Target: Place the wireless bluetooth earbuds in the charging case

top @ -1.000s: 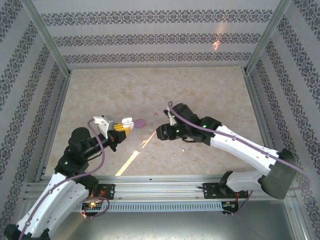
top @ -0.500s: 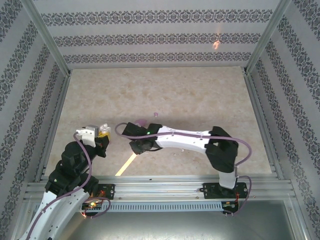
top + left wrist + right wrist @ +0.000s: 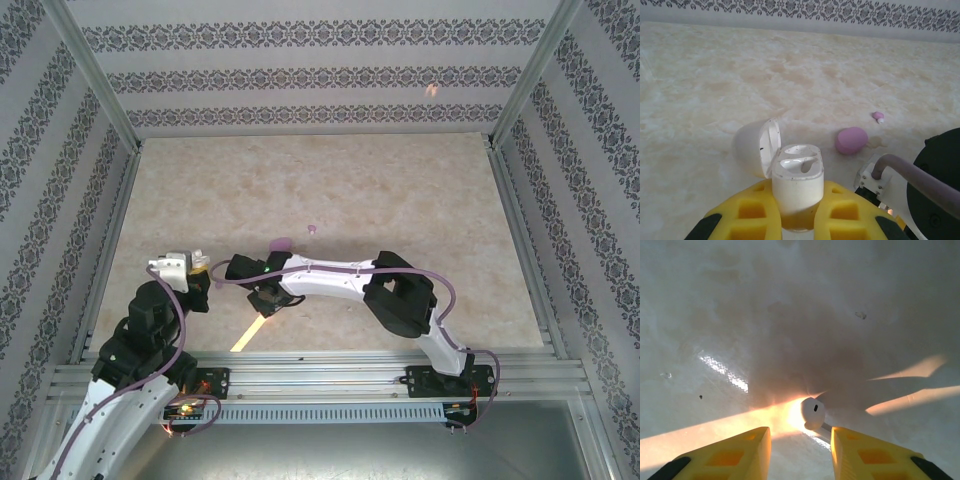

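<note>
The charging case (image 3: 797, 172) is a small white box with its hinged lid (image 3: 757, 147) flipped open to the left and two hollow slots on top. My left gripper (image 3: 797, 212) is shut on its lower body between the yellow fingers (image 3: 747, 212), at the table's near left (image 3: 200, 266). One white earbud (image 3: 812, 413) lies on the table in a patch of glare. My right gripper (image 3: 800, 440) hovers over it, open. The bud sits just beyond the tips, nearer the right finger (image 3: 860, 447), with a gap on each side. From above, the right gripper (image 3: 268, 302) is close to the left one.
A pink oval pebble-shaped object (image 3: 850, 141) (image 3: 282, 243) lies on the marble tabletop (image 3: 400, 190) behind the grippers. A tiny lilac piece (image 3: 878, 116) lies just past it (image 3: 312, 229). The right arm (image 3: 340, 280) stretches across the near middle. Patterned walls and metal posts enclose the table.
The right arm has swung left across the table and come down near the left gripper. The left arm has drawn back toward the near left, still holding the case.
</note>
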